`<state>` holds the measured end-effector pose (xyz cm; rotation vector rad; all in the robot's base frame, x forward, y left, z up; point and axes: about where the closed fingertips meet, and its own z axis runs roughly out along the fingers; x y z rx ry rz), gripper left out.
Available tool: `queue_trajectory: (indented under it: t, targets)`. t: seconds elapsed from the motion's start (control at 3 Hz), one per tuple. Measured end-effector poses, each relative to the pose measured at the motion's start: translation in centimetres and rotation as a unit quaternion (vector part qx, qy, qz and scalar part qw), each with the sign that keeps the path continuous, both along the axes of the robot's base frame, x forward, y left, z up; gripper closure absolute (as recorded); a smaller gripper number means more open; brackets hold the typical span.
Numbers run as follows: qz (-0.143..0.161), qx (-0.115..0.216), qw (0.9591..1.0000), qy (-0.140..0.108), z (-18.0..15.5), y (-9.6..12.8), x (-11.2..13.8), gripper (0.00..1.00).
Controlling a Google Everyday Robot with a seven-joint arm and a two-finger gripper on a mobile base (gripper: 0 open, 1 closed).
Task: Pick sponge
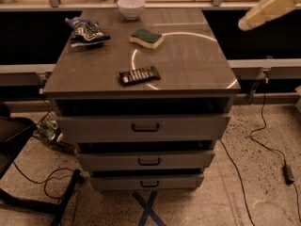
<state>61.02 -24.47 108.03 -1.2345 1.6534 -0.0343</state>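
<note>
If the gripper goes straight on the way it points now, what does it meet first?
The gripper, at the upper right, points down and left. It would probably meet the bare cabinet top first, to the right of the sponge, but depth is unclear.

On bench [188, 74] rear centre: sponge [146, 38], near white bowl [130, 7] — gripper [256, 16] high at right, beyond bench edge, well apart from sponge

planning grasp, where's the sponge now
In camera view the sponge lies back-centre on the cabinet top, between white bowl and candy bar; the gripper hangs upper right.
</note>
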Motion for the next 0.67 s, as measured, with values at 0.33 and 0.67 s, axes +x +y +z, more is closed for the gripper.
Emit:
queue_trajectory:
  t: [0.33,0.67]
  targets:
    - [-0.007,0.044,0.9984,-0.034,2.05,-0.52,2.19,0.0]
    - [-0.006,0.043,0.9985,-0.034,2.17,-0.41,2.07,0.0]
